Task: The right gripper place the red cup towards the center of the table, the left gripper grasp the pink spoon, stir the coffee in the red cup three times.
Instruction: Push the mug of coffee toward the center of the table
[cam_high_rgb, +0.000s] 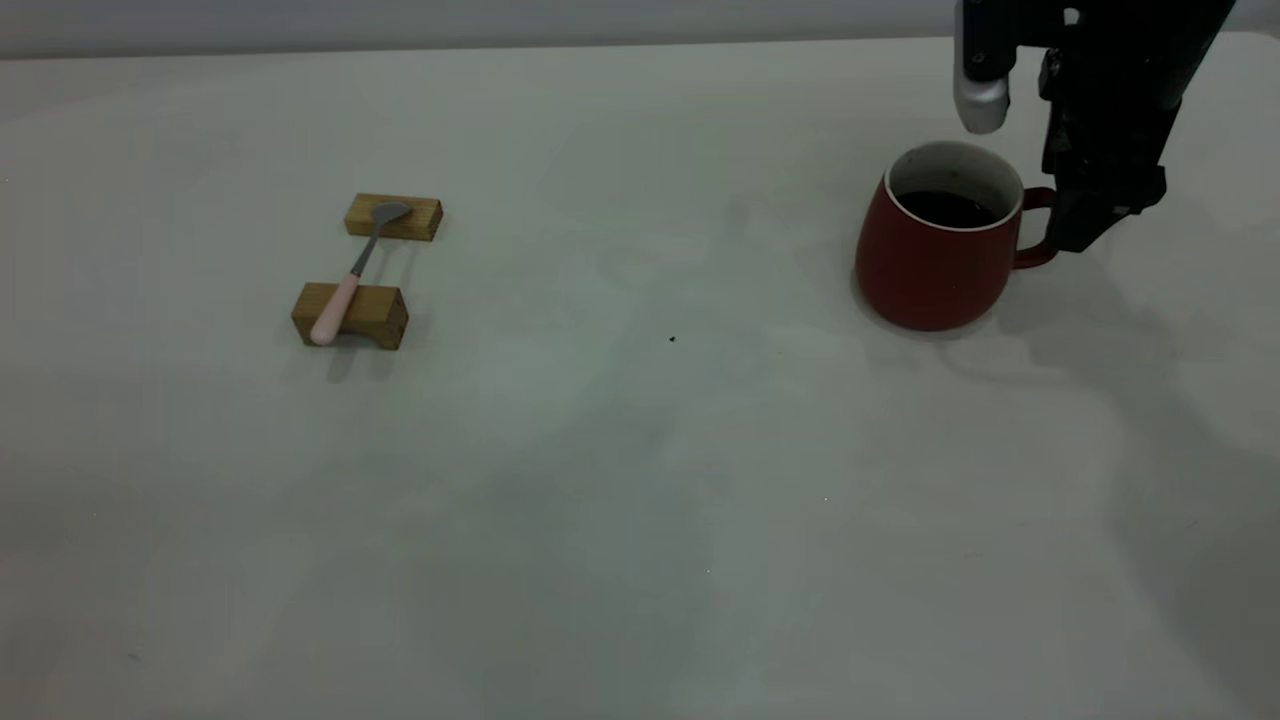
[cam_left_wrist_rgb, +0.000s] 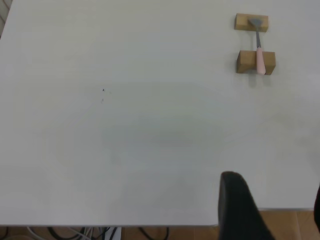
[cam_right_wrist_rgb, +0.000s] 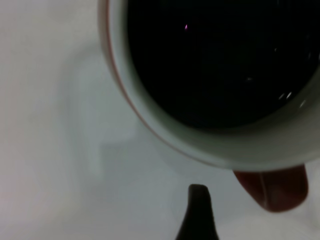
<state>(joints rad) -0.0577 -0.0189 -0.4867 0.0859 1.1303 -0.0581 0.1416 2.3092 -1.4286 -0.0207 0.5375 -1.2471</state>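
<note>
One gripper (cam_high_rgb: 1085, 215) beside cup handle (cam_high_rgb: 1038, 228)

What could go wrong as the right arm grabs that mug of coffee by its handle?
The red cup holds coffee fairly high, so a jerky pull by the right gripper at the handle could slosh it onto the table. A grip on the thin loop alone might also let the cup tilt.

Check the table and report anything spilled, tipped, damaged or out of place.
Nothing stands out. The red cup stands upright with its coffee inside and no spill around it. The pink spoon lies bridged across two wooden blocks. The right gripper is at the cup's handle.
</note>
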